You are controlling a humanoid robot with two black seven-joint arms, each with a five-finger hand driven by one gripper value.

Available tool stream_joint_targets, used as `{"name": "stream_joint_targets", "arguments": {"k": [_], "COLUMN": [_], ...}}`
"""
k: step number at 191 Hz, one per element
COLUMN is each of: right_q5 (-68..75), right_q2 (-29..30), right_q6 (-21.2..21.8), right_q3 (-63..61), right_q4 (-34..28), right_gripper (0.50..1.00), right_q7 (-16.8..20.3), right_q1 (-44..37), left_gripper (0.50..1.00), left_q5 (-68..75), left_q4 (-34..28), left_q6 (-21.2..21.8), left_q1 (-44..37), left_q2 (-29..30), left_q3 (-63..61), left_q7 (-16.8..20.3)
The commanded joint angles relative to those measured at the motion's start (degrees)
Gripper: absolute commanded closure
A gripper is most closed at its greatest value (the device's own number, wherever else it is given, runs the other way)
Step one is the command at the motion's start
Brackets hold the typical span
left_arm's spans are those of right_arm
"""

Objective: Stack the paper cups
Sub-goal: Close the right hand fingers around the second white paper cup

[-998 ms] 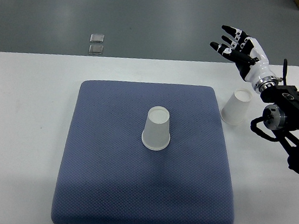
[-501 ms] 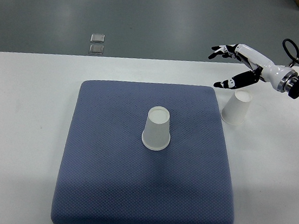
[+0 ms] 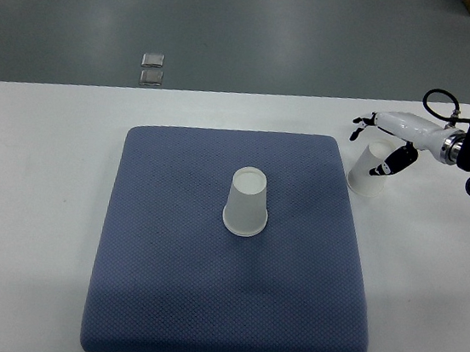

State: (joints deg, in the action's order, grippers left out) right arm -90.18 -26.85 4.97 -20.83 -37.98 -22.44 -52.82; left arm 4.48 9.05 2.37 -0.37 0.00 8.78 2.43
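White table [image 3: 34, 203] fills most of the frame, grey floor above it. Upper left of centre, on the floor just past the table's far edge, two small clear square items [image 3: 152, 68] one above the other, too small to tell what they are. Blue-grey textured mat [image 3: 201, 309] lies on the table across the middle of the frame, slightly skewed. Near the mat's centre a white paper cup [image 3: 247, 202] stands upside down, base facing up, nothing touching it. Just off the mat's upper right corner, on bare table, a second paper cup [image 3: 365, 173] also upside down, leaning a bit, close beside the mat edge. Right hand [image 3: 383, 143] comes in from the right edge at upper right, white shell with black fingers, sits directly over that second cup; thumb [image 3: 389, 161] hangs down against the cup's right side, other fingers reach over its top toward the left. Fingers look spread around the cup, not closed tight; firm grip cannot be told. Black wrist and cable loop at far right edge. Left arm not visible.
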Motion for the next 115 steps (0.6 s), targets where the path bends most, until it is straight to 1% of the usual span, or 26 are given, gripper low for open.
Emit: {"name": "stream_joint_targets", "arguments": {"k": [1,15,47,82,115], "right_q5": [-0.17,-0.7,-2.02,-2.37,-2.72], "right_q2": [0.31,0.57,1.63,1.71,1.63], "right_q6": [-0.57,-0.84,-3.73,-4.79,-4.79], "right_q3": [0.79,1.67,4.04,6.06,6.59], "right_q4": [0.63,1.24,3.53,4.5,5.11], "right_gripper": [0.583,0.583,0.585,0.591,0.605], "right_q7": [0.12,0.56,0.65,0.65,0.47], "right_q1": [-0.44,-0.62,-1.32,-1.94,-1.94], "left_gripper": [0.5,0.5,0.5,0.5,0.5], "left_q5": [0.0,0.0,0.0,0.0,0.0], "left_q4": [0.0,0.0,0.0,0.0,0.0], "left_q6": [0.0,0.0,0.0,0.0,0.0], "left_q1": [0.01,0.01,0.01,0.01,0.01], "left_q2": [0.0,0.0,0.0,0.0,0.0], "left_q3": [0.01,0.01,0.01,0.01,0.01], "left_q7": [0.03,0.03,-0.06,-0.06,0.03]}}
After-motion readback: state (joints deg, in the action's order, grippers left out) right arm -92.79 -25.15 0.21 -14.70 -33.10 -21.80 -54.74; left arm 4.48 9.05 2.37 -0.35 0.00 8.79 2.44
